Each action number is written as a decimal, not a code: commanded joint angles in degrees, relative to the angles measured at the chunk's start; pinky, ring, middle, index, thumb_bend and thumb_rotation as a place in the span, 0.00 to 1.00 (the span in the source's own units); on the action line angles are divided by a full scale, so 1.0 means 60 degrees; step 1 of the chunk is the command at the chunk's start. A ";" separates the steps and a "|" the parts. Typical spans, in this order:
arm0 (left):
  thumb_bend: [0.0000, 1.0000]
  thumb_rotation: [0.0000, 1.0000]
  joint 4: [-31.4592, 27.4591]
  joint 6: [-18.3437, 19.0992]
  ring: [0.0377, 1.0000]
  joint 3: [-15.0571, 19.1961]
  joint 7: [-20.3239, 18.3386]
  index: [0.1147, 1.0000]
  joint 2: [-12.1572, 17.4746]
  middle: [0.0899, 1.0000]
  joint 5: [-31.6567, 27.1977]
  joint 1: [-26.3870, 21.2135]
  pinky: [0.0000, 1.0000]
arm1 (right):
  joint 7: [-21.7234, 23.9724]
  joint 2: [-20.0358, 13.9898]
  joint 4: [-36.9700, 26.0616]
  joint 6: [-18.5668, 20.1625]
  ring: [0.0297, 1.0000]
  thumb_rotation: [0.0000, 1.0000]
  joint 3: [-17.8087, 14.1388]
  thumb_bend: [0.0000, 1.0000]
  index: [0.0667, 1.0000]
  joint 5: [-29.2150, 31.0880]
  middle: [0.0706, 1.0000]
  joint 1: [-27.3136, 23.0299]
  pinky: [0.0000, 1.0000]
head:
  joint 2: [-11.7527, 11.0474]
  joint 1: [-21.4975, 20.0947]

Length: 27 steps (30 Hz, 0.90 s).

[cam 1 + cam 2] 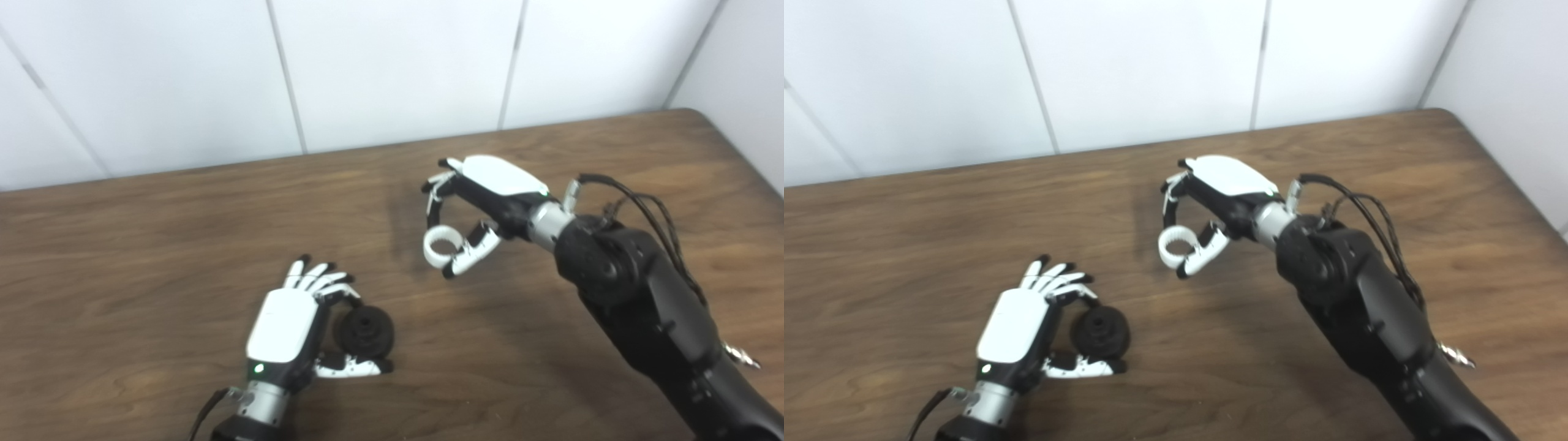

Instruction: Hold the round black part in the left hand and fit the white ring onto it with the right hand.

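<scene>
1. My left hand (288, 327) cups the round black part (366, 331) between curled fingers above and thumb below. The part sits at the thumb side of my palm, low over the wooden table (153, 245); I can't tell if it rests on the table.
2. My right hand (484, 202) pinches the white ring (442, 245) between fingertips and thumb, ring hanging below the palm, opening roughly toward the camera. It's well apart from the black part, up and to the right of my left hand.
3. Risk: the ring pinch looks light, on the rim only. A fast swing toward my left hand could twist or drop it.
4. Risk: the ring's opening isn't lined up with the part's raised hub. Arriving tilted would likely jam or cock it.
5. Risk: my left fingers wrap near the part's edge and could block the ring from seating.
6. Risk: pressing hard could push the part out of my loose left grip.
</scene>
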 commanded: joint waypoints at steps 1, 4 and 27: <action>0.52 0.06 0.0159 0.0060 0.88 -0.0159 0.0022 0.42 -0.0123 0.76 0.0091 0.0140 1.00 | -0.0038 0.0106 -0.0451 -0.0086 1.00 0.13 -0.0020 0.52 0.45 -0.0106 0.85 -0.0317 1.00 | 0.0046 0.0091; 0.52 0.06 0.0100 0.0166 0.89 -0.0205 -0.0042 0.42 -0.0180 0.76 0.0087 0.0142 1.00 | -0.0042 0.0267 -0.0640 -0.0198 0.99 0.13 0.0059 0.52 0.45 -0.0044 0.84 -0.0250 1.00 | 0.0111 0.0257; 0.52 0.06 0.0113 0.0534 0.89 -0.0471 0.0111 0.42 -0.0461 0.77 0.0356 0.0006 1.00 | 0.0743 0.0875 -0.1207 -0.0145 1.00 0.13 0.0601 0.52 0.45 -0.0048 0.86 -0.0179 1.00 | 0.0758 0.1106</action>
